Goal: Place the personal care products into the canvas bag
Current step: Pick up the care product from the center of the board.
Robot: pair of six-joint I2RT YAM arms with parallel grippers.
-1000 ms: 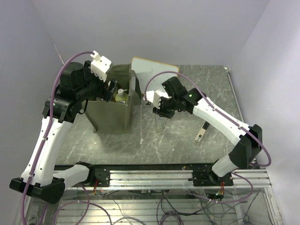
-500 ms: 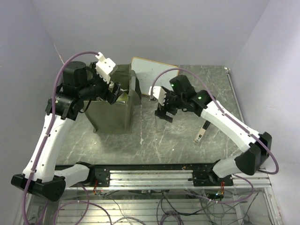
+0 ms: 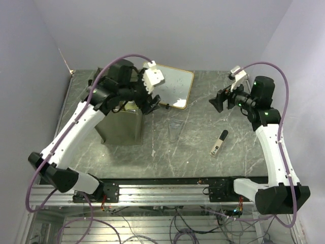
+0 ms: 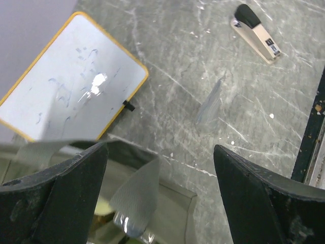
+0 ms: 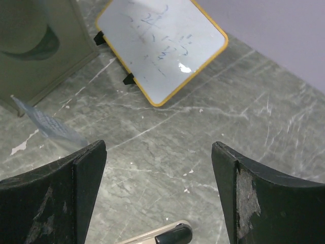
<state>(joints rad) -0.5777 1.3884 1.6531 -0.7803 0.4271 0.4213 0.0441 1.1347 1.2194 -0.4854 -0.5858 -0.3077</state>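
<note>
The olive canvas bag stands left of centre, and its rim and side also show in the two wrist views. My left gripper hangs open over the bag's right edge. Below its fingers a clear textured bottle lies at the bag's opening, with something yellow-green deeper inside. A second clear bottle stands on the table right of the bag. My right gripper is open and empty at the far right.
A wood-framed whiteboard lies to the right of the bag, at the back. A beige and black stapler-like thing lies on the marble table right of centre. The side walls stand close on both sides.
My right gripper opened, left the clear bottle standing on the table and drew back to the far right. My left arm swung from the bag's left side over to its right edge.
</note>
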